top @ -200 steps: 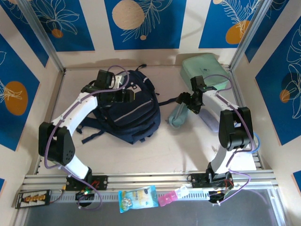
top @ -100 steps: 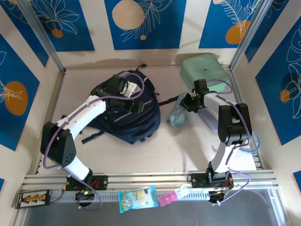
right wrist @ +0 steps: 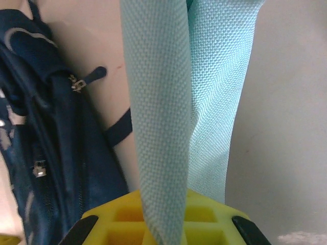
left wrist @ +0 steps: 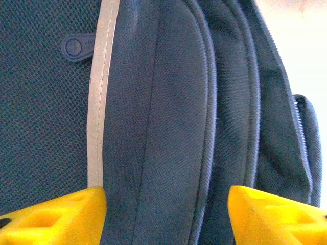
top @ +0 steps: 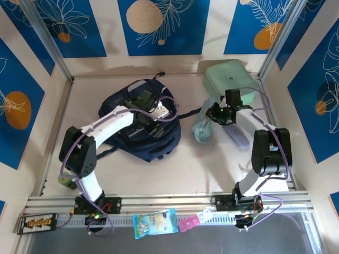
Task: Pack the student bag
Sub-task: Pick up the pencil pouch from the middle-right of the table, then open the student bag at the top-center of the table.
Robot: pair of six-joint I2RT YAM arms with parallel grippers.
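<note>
Lying on the surface (top: 185, 169) with its front up, the student bag (top: 156, 145) is sitting directly beneath the left tool (top: 158, 114). In the left wrist view this tool (left wrist: 166, 214) is pressing down onto the bag (left wrist: 153, 127) with its two sides standing partly apart, astride a ridge of padded seams. The pale stripe (left wrist: 97, 102) is running just inside one side. The cloth between them is looking smooth rather than bunched, so I am judging that nothing is gripped yet.

Just off to the right of that tool, the right tool (top: 218, 114) is hanging above the surface beside the bag. In its own view it (right wrist: 163, 224) is clamping tight on a pale teal strap (right wrist: 158, 127), which is running straight out from between its sides. The bag (right wrist: 46, 127) is lying to its left. From above, the teal cloth (top: 201, 129) is drooping from the tool toward the surface. The green case (top: 230, 79) is resting beyond the right tool, apart from it.

The step appears to be opening the bag so the teal item can go in. To do it well, the left tool should be closing on one flap only, near a zip, then lifting gently. The right tool should be keeping the strap pinched and waiting for a clear mouth.
</note>
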